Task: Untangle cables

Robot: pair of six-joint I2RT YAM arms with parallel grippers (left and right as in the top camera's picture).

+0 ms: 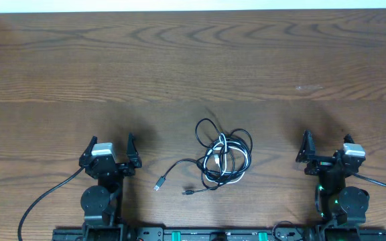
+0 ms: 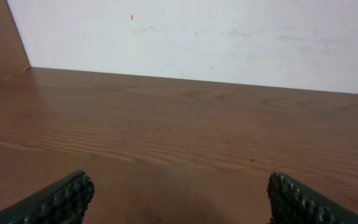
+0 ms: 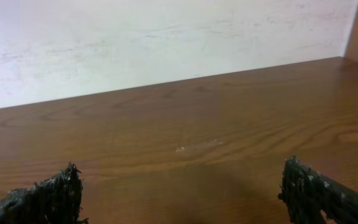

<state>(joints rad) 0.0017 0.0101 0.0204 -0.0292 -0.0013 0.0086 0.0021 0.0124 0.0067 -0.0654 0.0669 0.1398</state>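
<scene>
- nearest us: two loose tails end in plugs [image 1: 158, 184], flat on the table [image 1: 179, 67], at 8 o'clock from the knot.
- cables [image 1: 225, 155]: one tangle on the table between the arms, black loops around a white cable [image 1: 221, 159]. nothing holds it.
- left gripper [image 1: 110, 140]: jaws wide apart, empty. tangle sits at 3 o'clock from it, tails at about 4 o'clock. its wrist view shows the fingers [image 2: 67, 196] spread over bare wood, no cable between them.
- right gripper [image 1: 326, 137]: jaws wide apart, also empty. tangle at 9 o'clock. its wrist view shows fingers [image 3: 309, 186] apart over bare wood only.
- the relation we'd plan on: the bundle's long axis runs roughly 8 to 2 o'clock, tails toward the left arm. we judge left nearer the free ends, right a touch nearer the knot body. neither gripper points at the cables, so both need to turn inward.
- far: bare table up to the wall [image 2: 229, 37].
</scene>
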